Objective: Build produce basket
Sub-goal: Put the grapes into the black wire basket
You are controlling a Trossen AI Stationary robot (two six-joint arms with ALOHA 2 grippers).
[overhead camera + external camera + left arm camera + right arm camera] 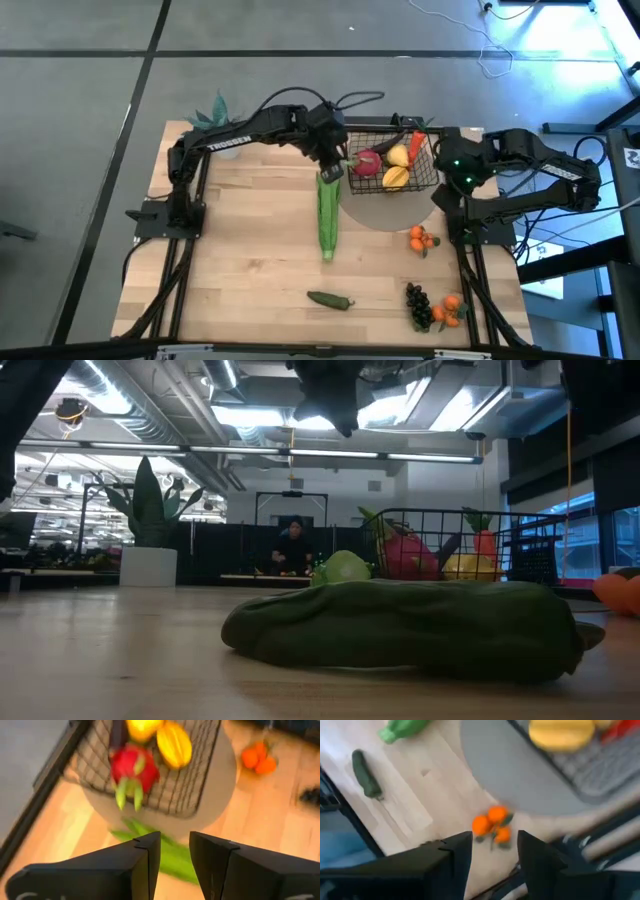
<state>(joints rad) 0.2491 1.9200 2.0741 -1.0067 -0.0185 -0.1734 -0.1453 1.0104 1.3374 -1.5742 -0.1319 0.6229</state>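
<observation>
High view has the basket (392, 160) at the far middle of the table (250, 270), standing on a round grey mat (385, 210). I take the basket as the landmark. Inside it lie a red dragon fruit (367, 163), a yellow lemon (398, 155), a mango (396, 177), a carrot (417, 143) and a dark eggplant (388, 145) leaning on the far wall.

Left gripper (333, 166) hangs just outside the basket's left wall, above the far tip of the corn (328, 215). The corn lies flat on the table, running from that wall toward the near edge, its far end beside the mat. From the left wrist view the two fingers (142, 857) stand with only a narrow gap between them and nothing in it; the corn (165, 857) shows below and beyond them, not gripped.

Right gripper (452, 178) sits just outside the basket's right wall, over the mat's right edge. Its fingers (452, 855) are part open and empty in the right wrist view.

Nearer than the basket, just off the mat's near right edge, lies a cluster of oranges (421, 239). Farther toward the near edge are dark grapes (418, 305) touching a second orange cluster (453, 309). A green pepper (330, 299) lies well apart from the basket, near the table's front. A potted plant (212, 112) stands at the far left corner.
</observation>
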